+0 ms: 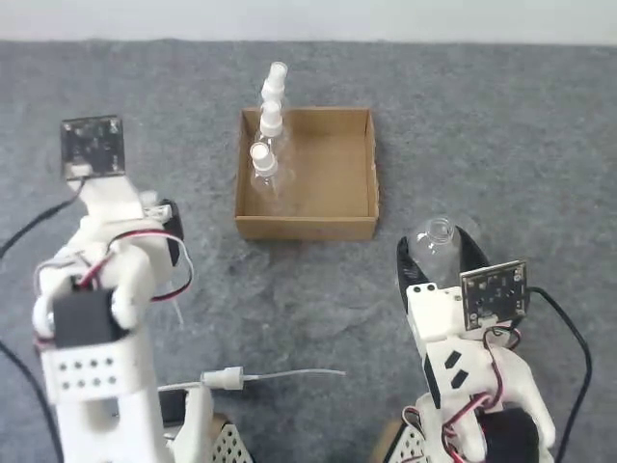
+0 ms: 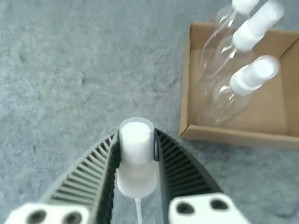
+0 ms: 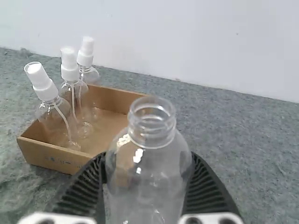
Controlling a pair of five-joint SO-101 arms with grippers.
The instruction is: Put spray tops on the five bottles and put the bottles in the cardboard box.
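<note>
Cardboard box (image 3: 56, 157) front, perhaps faintly printed

Left gripper (image 2: 135, 135) is clamping a spray top (image 2: 136, 161) — right gripper (image 3: 148, 161) is gripping an uncapped bottle (image 3: 150, 130), both arms crouching near.

The open bottle (image 3: 149, 158) loses its base at the edge; the spray top (image 2: 136, 154) its tube.

Bright, even light — soft shadows; small glints on the bottle (image 3: 145, 163).
</note>
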